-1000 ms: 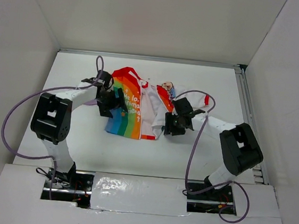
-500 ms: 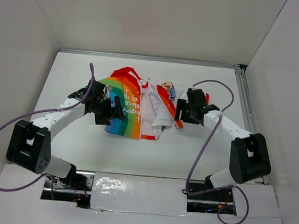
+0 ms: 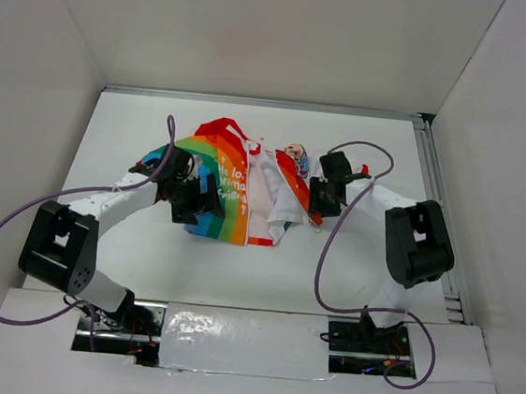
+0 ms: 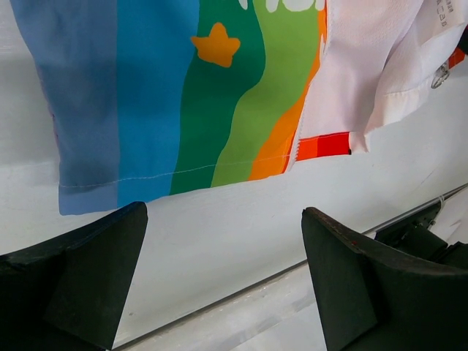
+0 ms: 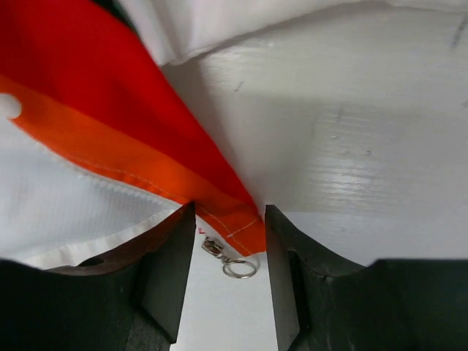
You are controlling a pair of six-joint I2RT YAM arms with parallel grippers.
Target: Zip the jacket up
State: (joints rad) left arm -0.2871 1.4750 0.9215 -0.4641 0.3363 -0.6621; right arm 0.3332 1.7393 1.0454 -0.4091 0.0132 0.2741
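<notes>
Alignment of the half-narrowed right gripper (image 5: 228, 219) should centre on the small metal ring-ended zipper pull (image 5: 219, 251), not the orange hem (image 5: 146, 168), of the open white rainbow-panelled fabric jacket (image 3: 245, 190) lying toward the far edge of the white table (image 3: 129, 126), the wide-spread left gripper (image 4: 224, 212) holding nothing

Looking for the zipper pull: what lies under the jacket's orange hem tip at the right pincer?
A zipper pull with a ring lies on the table just beyond the hem tip, between the right pincer fingers. What the fabric covers stays hidden.
</notes>
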